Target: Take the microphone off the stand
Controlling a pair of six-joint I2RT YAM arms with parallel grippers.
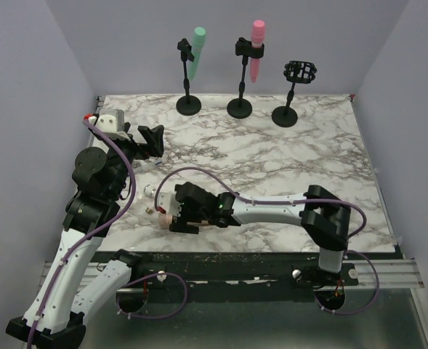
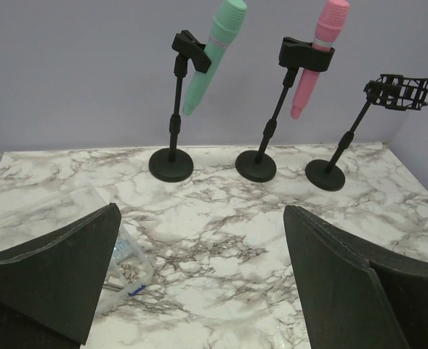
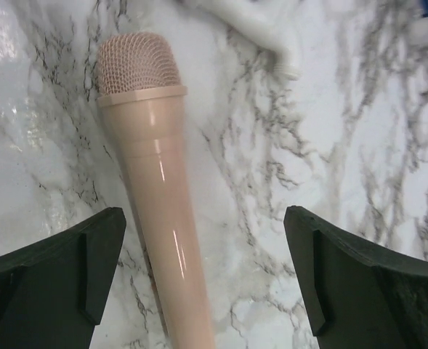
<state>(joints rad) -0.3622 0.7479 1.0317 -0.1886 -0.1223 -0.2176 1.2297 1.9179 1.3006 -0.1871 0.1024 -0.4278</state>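
Note:
A peach microphone [image 3: 155, 182] lies flat on the marble table [image 1: 272, 153], its mesh head pointing away from my right wrist. My right gripper [image 3: 203, 276] stands open around its handle, which lies nearer the left finger. From above, that right gripper [image 1: 176, 214] is low at the table's near left, with the peach microphone [image 1: 166, 217] under it. At the back, a green microphone [image 1: 198, 51] and a pink microphone [image 1: 257, 47] sit in their stands. The right-hand stand [image 1: 299, 73] has an empty clip. My left gripper [image 2: 199, 276] is open, raised and facing the stands.
A clear plastic container [image 2: 123, 254] sits on the table by my left gripper's left finger. A white object [image 3: 250, 18] lies just beyond the peach microphone's head. Purple walls close in the back and sides of the table.

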